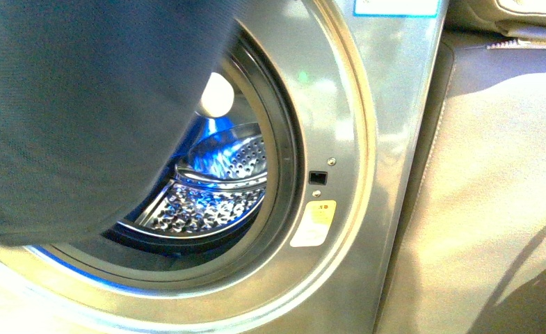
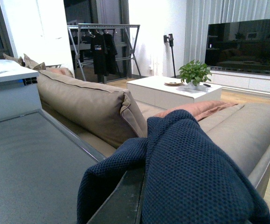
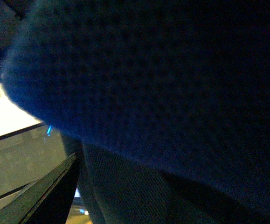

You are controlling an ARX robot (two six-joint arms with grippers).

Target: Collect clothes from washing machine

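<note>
- The dark blue cloth hangs close in front of the washing machine. In the front view it covers the upper left part of the round opening.
- Seen from the left wrist, the same knitted cloth is draped over a dark finger of the left claw, up level with the machine's flat grey top. The folds bury the jaws, so I cannot tell whether that claw is pinching the cloth or only carrying it.
- From the right wrist the cloth fills nearly the whole picture, right against the camera. Only one dark finger of the right claw shows, so I cannot tell its grip either.
- Below the cloth's lower edge the drum shows, perforated steel lit blue.
- A small yellow-orange sticker sits on the door rim, just under a black latch hole.
- A beige sofa stands just beside the machine.
- Past the sofa are a white coffee table with a potted plant, a large dark television and a clothes rack hung with dark garments.
</note>
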